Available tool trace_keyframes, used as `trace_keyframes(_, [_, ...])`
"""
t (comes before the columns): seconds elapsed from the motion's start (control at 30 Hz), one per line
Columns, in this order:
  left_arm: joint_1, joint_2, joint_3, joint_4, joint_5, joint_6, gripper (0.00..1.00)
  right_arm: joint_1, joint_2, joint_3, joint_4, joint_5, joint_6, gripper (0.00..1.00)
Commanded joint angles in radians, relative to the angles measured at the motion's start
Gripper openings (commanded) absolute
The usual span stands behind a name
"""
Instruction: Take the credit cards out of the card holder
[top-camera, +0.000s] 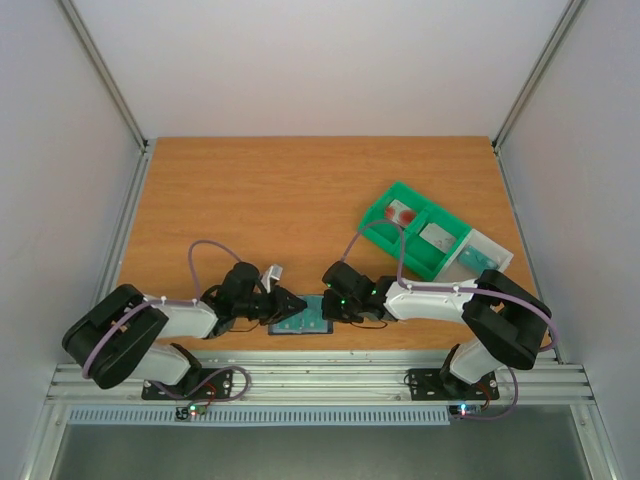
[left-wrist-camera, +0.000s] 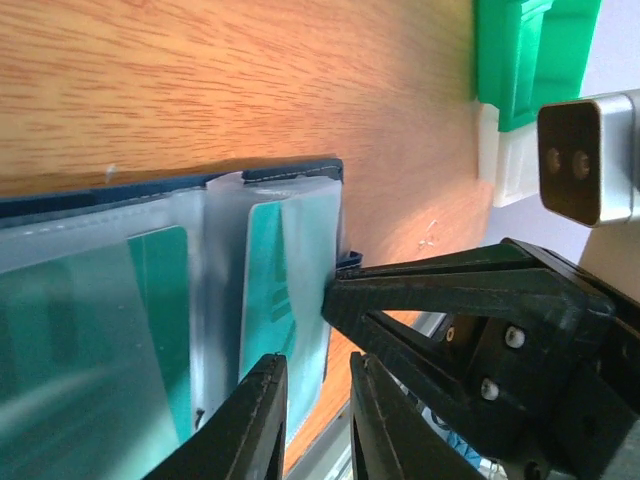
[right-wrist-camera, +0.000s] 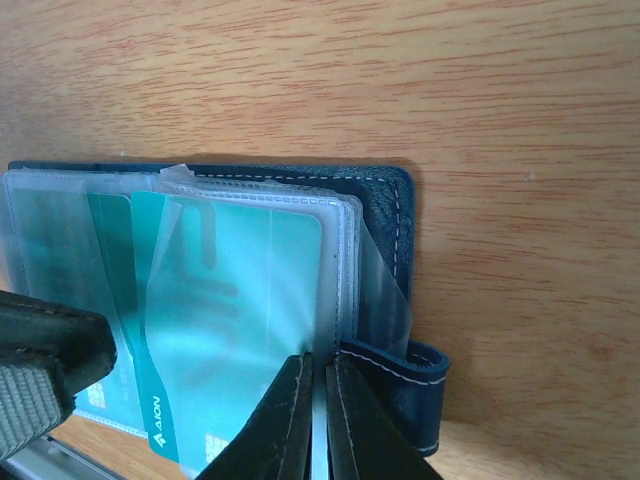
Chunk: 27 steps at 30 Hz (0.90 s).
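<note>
The slate-blue card holder (top-camera: 300, 322) lies open near the table's front edge, between my two grippers. In the right wrist view its blue cover (right-wrist-camera: 385, 220) and closure tab (right-wrist-camera: 415, 390) show, with clear sleeves holding a teal card (right-wrist-camera: 230, 320). My right gripper (right-wrist-camera: 320, 420) is pinched shut on the edge of the top clear sleeve. In the left wrist view the teal card (left-wrist-camera: 275, 290) sits in its sleeve. My left gripper (left-wrist-camera: 318, 420) is slightly open at the sleeve's lower edge. The right gripper's tip (left-wrist-camera: 335, 295) touches the sleeve there.
A green compartmented tray (top-camera: 385, 198) stands at the back right. It holds a whitish card with a red blotch (top-camera: 402, 213), a greyish card (top-camera: 437, 236) and a teal card (top-camera: 478, 258). The tray's corner shows in the left wrist view (left-wrist-camera: 530, 50).
</note>
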Motion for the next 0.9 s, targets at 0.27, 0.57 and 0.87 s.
trace_keyframes(0.27, [-0.007,-0.082,0.034,-0.207,-0.086,0.096,0.35,0.006,0.023,-0.04,-0.04,0.022,0.013,0.05])
trace_keyframes(0.57, [-0.009,0.011,0.066,-0.165,-0.048,0.117,0.35,0.006,0.019,-0.043,-0.031,0.016,0.015,0.05])
trace_keyframes(0.87, [-0.011,0.073,0.071,-0.097,-0.005,0.102,0.04,0.006,0.019,-0.057,0.005,0.001,0.019,0.04])
